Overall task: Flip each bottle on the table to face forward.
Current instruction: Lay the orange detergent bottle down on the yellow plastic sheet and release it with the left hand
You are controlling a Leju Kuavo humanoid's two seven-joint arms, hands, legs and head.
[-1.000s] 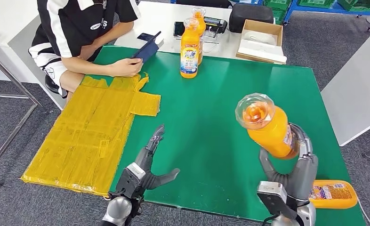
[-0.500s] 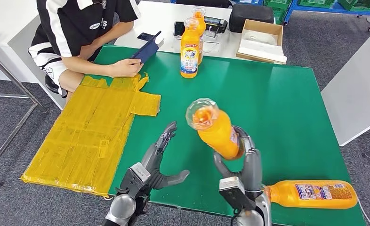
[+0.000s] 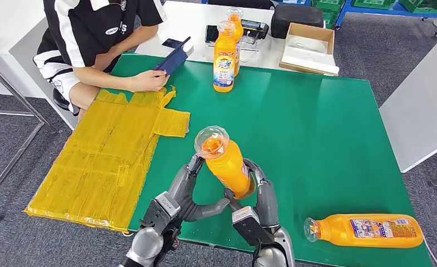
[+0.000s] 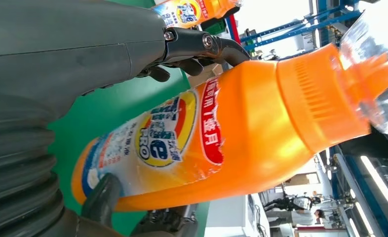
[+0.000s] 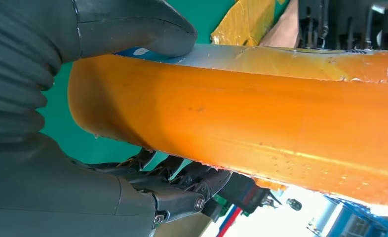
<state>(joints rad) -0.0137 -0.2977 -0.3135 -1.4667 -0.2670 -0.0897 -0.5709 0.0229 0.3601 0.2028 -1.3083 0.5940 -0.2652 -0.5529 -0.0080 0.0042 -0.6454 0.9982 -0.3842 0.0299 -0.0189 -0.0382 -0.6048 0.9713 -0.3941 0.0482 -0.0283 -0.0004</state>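
My right hand (image 3: 259,201) grips an orange bottle (image 3: 228,168) around its lower body, tilted, with its clear cap (image 3: 211,139) up and toward the left. In the right wrist view the thumb (image 5: 133,27) and fingers (image 5: 182,185) clamp the bottle (image 5: 261,123). My left hand (image 3: 184,194) is spread right beside it, fingers along the bottle's side, thumb under it. The left wrist view shows the bottle's label (image 4: 167,133) between that hand's thumb and fingers. A second orange bottle (image 3: 366,230) lies on its side at the near right of the green table (image 3: 316,122). Two bottles (image 3: 224,55) stand upright at the far edge.
A yellow taped sheet (image 3: 110,158) covers the table's left side. A person (image 3: 94,28) sits at the far left, holding a dark phone (image 3: 173,59) over the table. A cardboard box (image 3: 308,47) and a black bag (image 3: 297,15) sit on the white table behind.
My right hand has carried the bottle leftward across the table to my left hand. My left hand has risen a little to meet it. The lying bottle behind is now uncovered.
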